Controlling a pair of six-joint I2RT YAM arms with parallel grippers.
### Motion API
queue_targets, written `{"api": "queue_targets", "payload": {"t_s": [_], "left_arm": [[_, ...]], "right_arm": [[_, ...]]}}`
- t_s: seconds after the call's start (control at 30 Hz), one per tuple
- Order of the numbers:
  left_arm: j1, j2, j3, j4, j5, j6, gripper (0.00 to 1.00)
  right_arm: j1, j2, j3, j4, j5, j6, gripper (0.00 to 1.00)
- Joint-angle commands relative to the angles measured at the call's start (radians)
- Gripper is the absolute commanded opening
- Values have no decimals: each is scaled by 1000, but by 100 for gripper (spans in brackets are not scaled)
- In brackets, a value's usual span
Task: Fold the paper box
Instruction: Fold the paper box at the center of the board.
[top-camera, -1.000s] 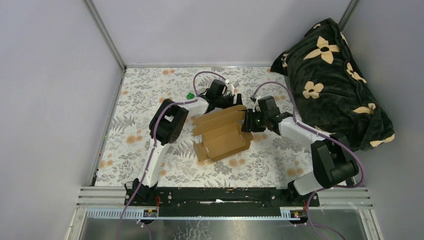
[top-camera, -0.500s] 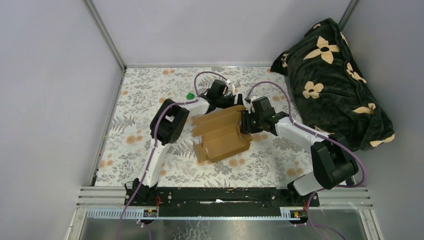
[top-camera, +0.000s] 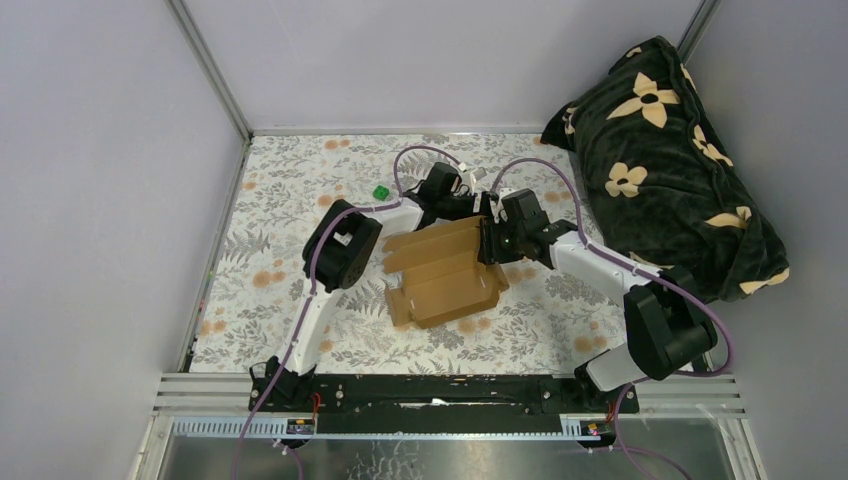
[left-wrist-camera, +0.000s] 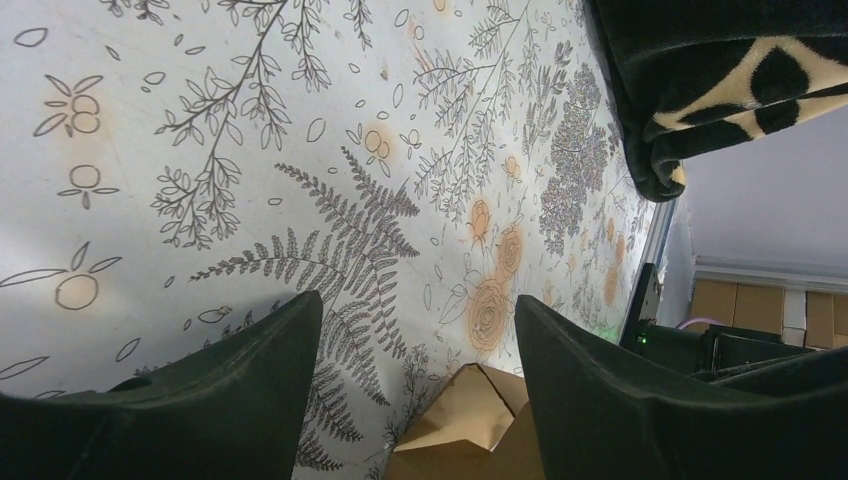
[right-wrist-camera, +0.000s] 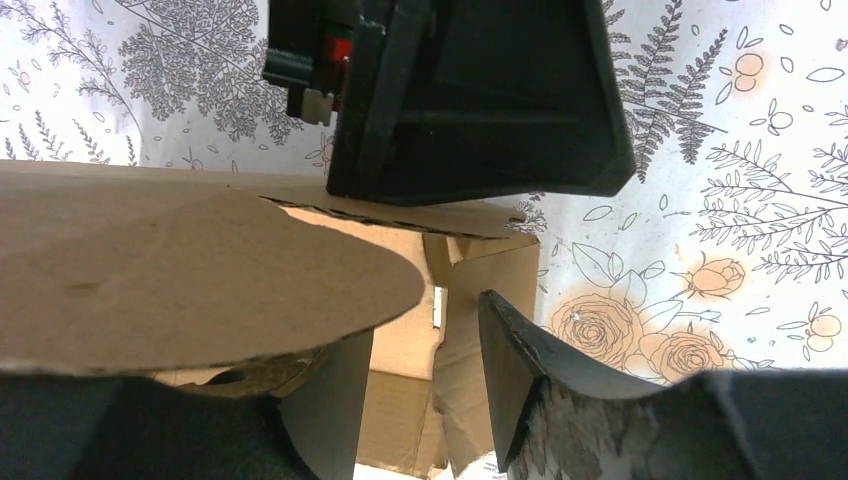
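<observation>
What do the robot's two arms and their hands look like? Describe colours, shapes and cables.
The left arm and right arm share one build: white tube-like links joined by bulky black joint housings. Each is trailed by a looping purple cable. The left hand and right hand each have two broad, matte black fingers tapering to blunt tips. No printed markings show.

Your left arm (top-camera: 313, 318) and right arm (top-camera: 592, 263) are white tubular links between bulky black joint housings, each with a looping purple cable (top-camera: 425, 150), with matte black wedge fingers on the left gripper (left-wrist-camera: 415, 300) and right gripper (right-wrist-camera: 428, 315), bases at six o'clock.
</observation>
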Motion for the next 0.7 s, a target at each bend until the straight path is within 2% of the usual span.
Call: {"api": "queue_targets", "payload": {"t_s": [0.0, 0.2, 0.47, 0.57, 0.67], "left_arm": [[-12, 11, -20, 62, 19, -13, 77], [-14, 0, -37, 67, 18, -12, 77], [-12, 1, -27, 48, 9, 9, 77], [-10, -4, -32, 44, 4, 16, 77], [-6, -13, -48, 52, 0, 16, 77]], "right_arm": [[9, -37, 43, -3, -23, 0, 50], [8, -92, 53, -42, 20, 18, 51], [21, -239, 113, -287, 56, 50, 51], [78, -255, 108, -373, 56, 91, 51], [205, -311, 44, -374, 123, 175, 50]]}}
